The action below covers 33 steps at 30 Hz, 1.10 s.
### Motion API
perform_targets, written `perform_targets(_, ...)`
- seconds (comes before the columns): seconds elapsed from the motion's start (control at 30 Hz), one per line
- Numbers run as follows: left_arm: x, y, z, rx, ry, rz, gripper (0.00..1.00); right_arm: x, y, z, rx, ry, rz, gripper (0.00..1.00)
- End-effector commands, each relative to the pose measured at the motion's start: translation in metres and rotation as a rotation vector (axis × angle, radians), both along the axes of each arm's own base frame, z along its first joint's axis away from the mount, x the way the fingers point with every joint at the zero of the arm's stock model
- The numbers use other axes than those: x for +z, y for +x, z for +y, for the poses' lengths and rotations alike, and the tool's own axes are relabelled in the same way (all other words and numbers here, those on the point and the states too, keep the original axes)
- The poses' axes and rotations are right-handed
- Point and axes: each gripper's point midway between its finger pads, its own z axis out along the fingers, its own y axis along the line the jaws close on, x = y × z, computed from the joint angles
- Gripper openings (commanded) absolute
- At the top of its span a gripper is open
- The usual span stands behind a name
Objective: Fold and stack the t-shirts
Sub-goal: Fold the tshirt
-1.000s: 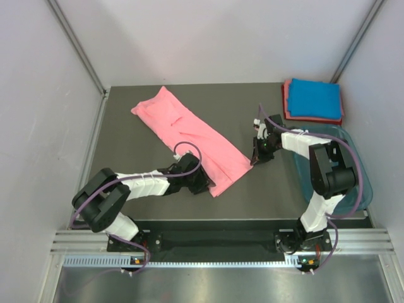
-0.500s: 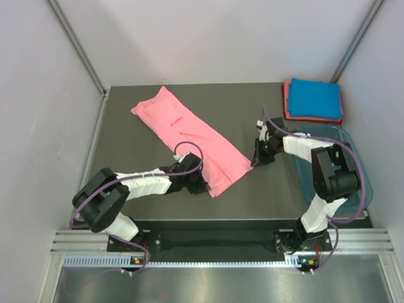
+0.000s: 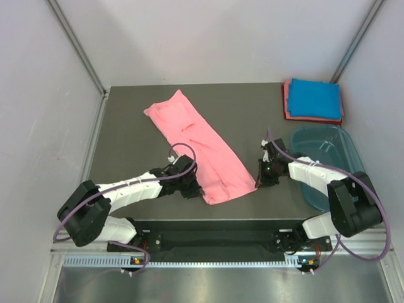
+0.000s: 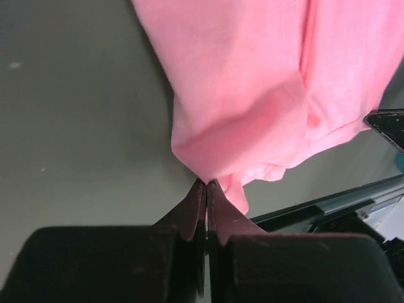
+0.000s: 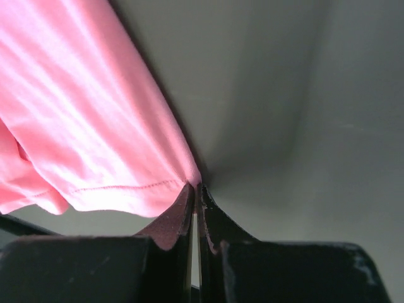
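Note:
A salmon-pink t-shirt (image 3: 199,146) lies folded into a long strip, running from the table's back left toward the front middle. My left gripper (image 3: 197,189) is shut on its near left corner; the left wrist view has the cloth (image 4: 252,88) pinched at the tips of the gripper (image 4: 207,183). My right gripper (image 3: 260,178) is shut on the near right corner, and in the right wrist view the hemmed edge (image 5: 95,126) meets the tips of that gripper (image 5: 196,187). A bright blue t-shirt (image 3: 315,98) lies folded on a reddish-pink t-shirt (image 3: 286,104) at the back right.
A translucent teal plastic tub (image 3: 325,161) stands at the right, close beside my right arm. Grey walls enclose the table on three sides. The table's front edge (image 3: 214,221) runs just below the held end of the shirt.
Both grippers have drawn the shirt's near end toward the front edge, and the whole strip has slid and swung closer. The left gripper has shut on its corner.

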Motion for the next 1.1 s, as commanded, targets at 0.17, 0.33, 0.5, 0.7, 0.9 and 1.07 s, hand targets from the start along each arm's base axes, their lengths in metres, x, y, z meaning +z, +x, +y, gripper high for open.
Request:
perform_targets(0.17, -0.002, -0.048, 0.002, -0.043, -0.018, 0.072, 0.17, -0.009, -0.031, 0.001, -0.074, -0.063, 0.026, 0.01)
perform_targets(0.33, -0.008, -0.058, 0.008, -0.048, 0.019, 0.097, 0.26, -0.002, -0.036, -0.008, -0.107, -0.077, 0.002, 0.11)
perform_targets(0.5, 0.04, -0.02, 0.011, -0.037, 0.123, -0.052, 0.41, 0.012, -0.036, -0.012, -0.095, -0.094, -0.021, 0.21)
perform_targets(0.7, 0.127, 0.097, 0.089, 0.155, 0.134, -0.275, 0.54, 0.066, -0.003, -0.002, -0.05, -0.068, -0.168, 0.5)
perform_targets(0.9, 0.158, 0.186, 0.156, 0.278, 0.146, -0.415, 0.6, 0.131, 0.058, 0.031, 0.078, 0.012, -0.389, 0.61)
perform_targets(1.07, 0.153, 0.25, 0.195, 0.35, 0.092, -0.459, 0.58, 0.161, 0.113, 0.054, 0.143, 0.038, -0.481, 0.62)
